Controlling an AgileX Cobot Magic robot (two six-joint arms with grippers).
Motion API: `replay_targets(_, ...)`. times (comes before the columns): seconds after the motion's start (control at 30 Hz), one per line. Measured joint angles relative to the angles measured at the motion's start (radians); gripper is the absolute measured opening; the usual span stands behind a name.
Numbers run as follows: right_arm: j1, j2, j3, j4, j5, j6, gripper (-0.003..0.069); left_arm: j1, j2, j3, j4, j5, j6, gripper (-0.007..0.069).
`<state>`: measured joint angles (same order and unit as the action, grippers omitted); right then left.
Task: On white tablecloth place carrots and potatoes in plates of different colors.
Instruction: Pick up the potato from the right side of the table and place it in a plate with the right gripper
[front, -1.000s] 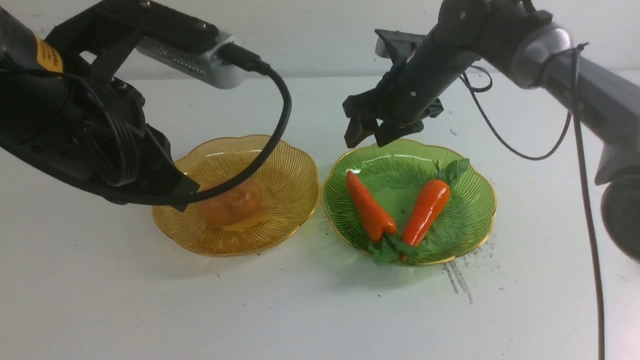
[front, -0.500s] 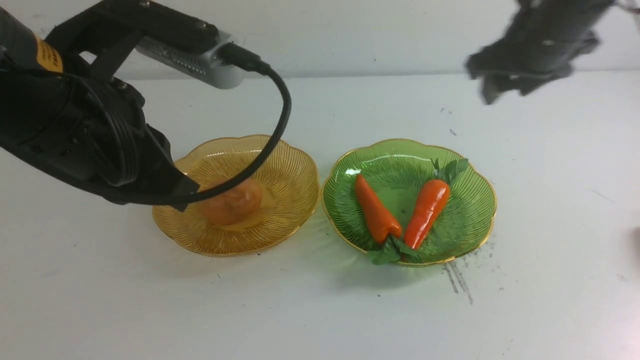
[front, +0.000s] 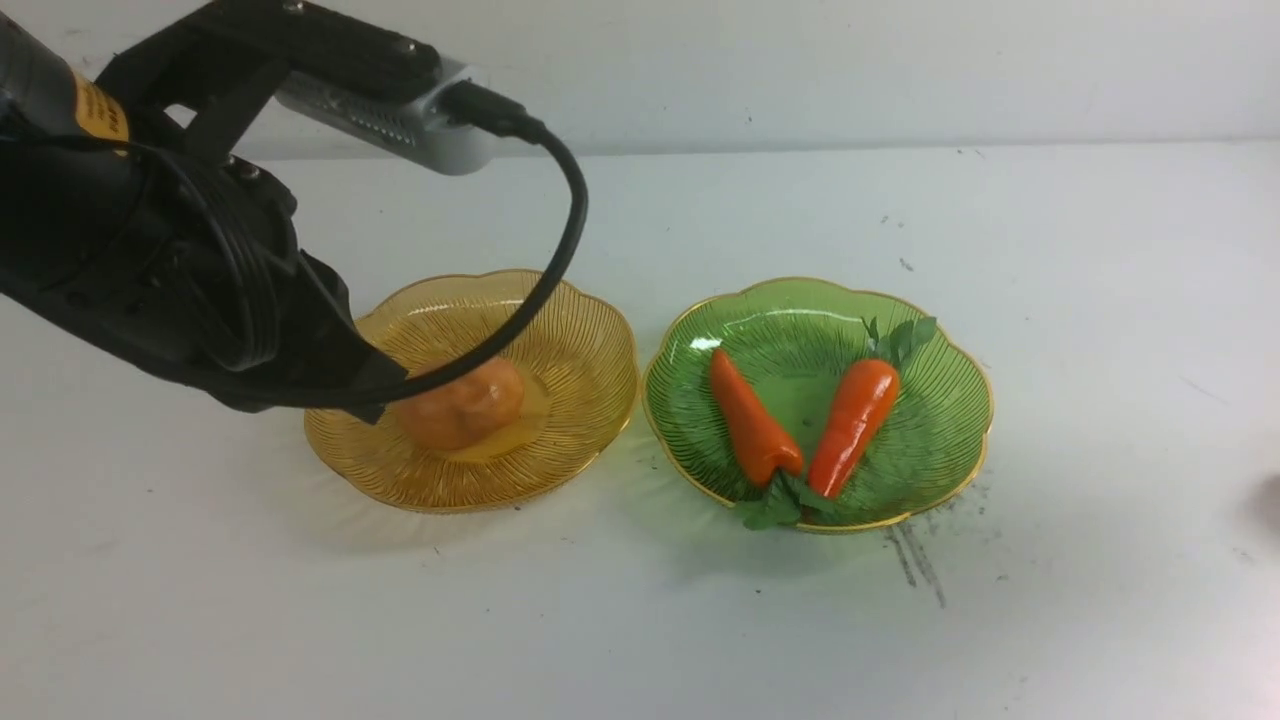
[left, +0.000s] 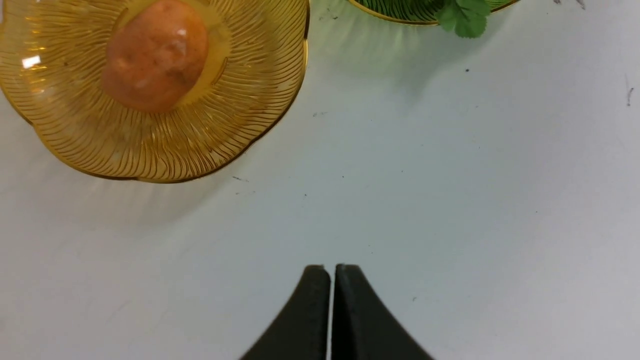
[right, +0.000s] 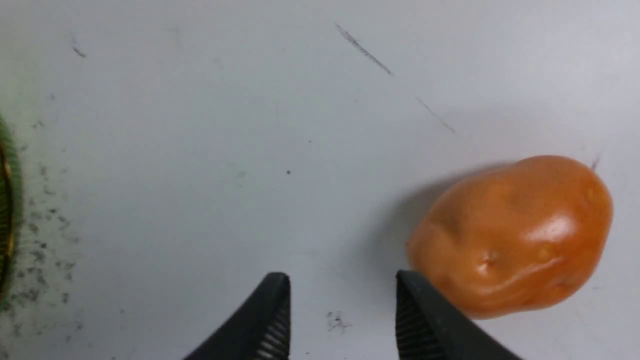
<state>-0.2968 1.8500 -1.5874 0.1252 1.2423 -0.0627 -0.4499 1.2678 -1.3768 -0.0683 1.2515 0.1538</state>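
Glossy orange-brown shell on the loose potato (right: 515, 235): probably light, hard and slippery, apt to roll. Best taken across its short middle, not the rounded ends. It lies on the cloth (right: 200, 150), just beside one finger of the right gripper (right: 342, 285), whose jaws stand part open and empty. On the left gripper (left: 332, 272), jaws pressed together, nothing held. Count: potatoes two, one in the amber plate (front: 600, 330); carrots (front: 752, 420) two, both in the green plate (front: 800, 310); plates two.
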Motion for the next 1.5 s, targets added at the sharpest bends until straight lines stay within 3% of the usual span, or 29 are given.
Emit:
replay_targets(0.03,-0.001,0.011,0.001,-0.056,-0.007,0.057,0.0417,0.000,0.000,0.000,-0.002,0.000,0.000,-0.0003)
replay_targets(0.17,-0.004,0.041,0.001,-0.215,-0.014,0.243,0.0626,0.000,0.000,0.000,-0.003,0.000,0.000,-0.0003)
replay_targets(0.3,-0.004,0.067,0.001,-0.233,-0.014,0.221,0.0682,0.000,0.000,0.000,-0.003,0.000,0.000,-0.0003)
replay_targets(0.63,-0.004,0.087,0.000,-0.167,-0.012,0.019,0.0674,0.000,0.000,0.000,-0.003,0.000,0.000,-0.0003)
replay_targets(1.13,-0.004,0.239,0.000,-0.253,-0.016,0.013,0.0640,0.000,0.000,0.083,-0.004,0.000,0.001,-0.0003)
replay_targets(1.5,-0.004,0.267,-0.032,-0.219,-0.013,0.036,0.0601,0.000,0.000,0.088,-0.002,0.000,0.001,-0.0003)
